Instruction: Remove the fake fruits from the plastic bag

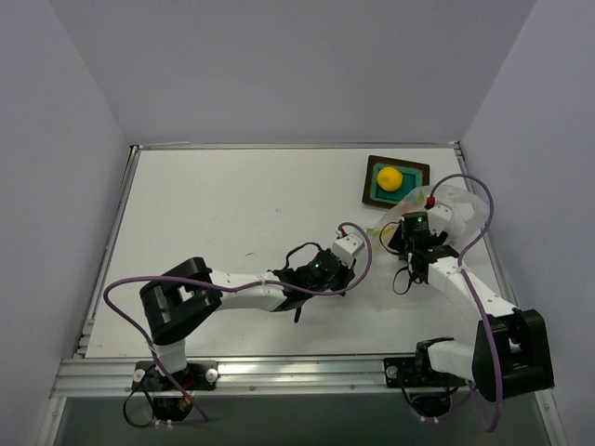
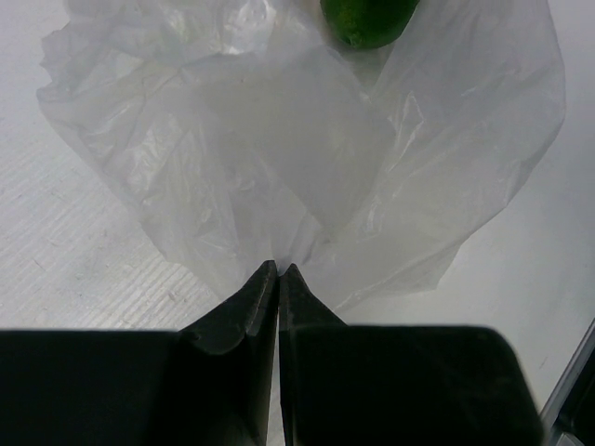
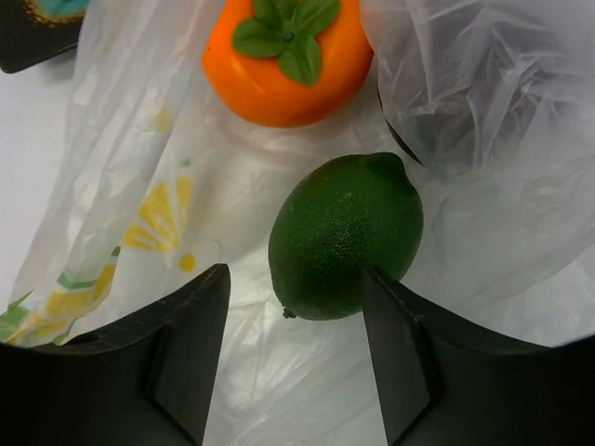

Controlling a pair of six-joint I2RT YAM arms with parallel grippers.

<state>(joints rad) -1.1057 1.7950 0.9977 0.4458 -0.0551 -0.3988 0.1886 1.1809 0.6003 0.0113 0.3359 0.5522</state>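
Observation:
The clear plastic bag (image 2: 279, 158) lies crumpled at the right of the table (image 1: 457, 209). My left gripper (image 2: 279, 269) is shut on its gathered near edge. Inside the bag lies a green fruit (image 3: 344, 237), whose end also shows in the left wrist view (image 2: 367, 19). An orange fruit with green leaves (image 3: 288, 65) sits just beyond it. Something dark (image 3: 402, 141) shows beside them behind a fold of plastic. My right gripper (image 3: 296, 277) reaches into the bag, open, with its right finger (image 3: 390, 316) against the green fruit and its left finger (image 3: 200, 316) apart from it. A yellow lemon (image 1: 390, 177) rests outside the bag.
The lemon sits in a dark square tray with a teal inside (image 1: 375, 192), just beyond the bag; its corner shows in the right wrist view (image 3: 28, 42). Purple cables loop over both arms. The table's right edge (image 1: 493, 251) runs close beside the bag.

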